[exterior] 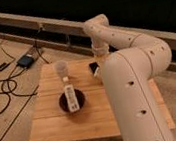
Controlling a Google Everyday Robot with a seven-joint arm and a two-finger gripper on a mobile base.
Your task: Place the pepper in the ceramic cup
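Note:
The ceramic cup (61, 68) is small and white and stands upright near the table's far edge, left of centre. The pepper is not in view; I cannot tell where it is. My white arm (136, 92) rises from the lower right, bends at the top (96, 25) and reaches down over the far middle of the table. The gripper (101, 58) is at its lower end, largely hidden by the arm, to the right of the cup and just beside a small black object (94, 67).
A dark round bowl (63, 107) with a white remote (70, 97) in it sits near the middle of the wooden table (51, 129). A small pale block (64, 79) lies between cup and bowl. Cables and a dark box (25, 60) lie on the floor at left.

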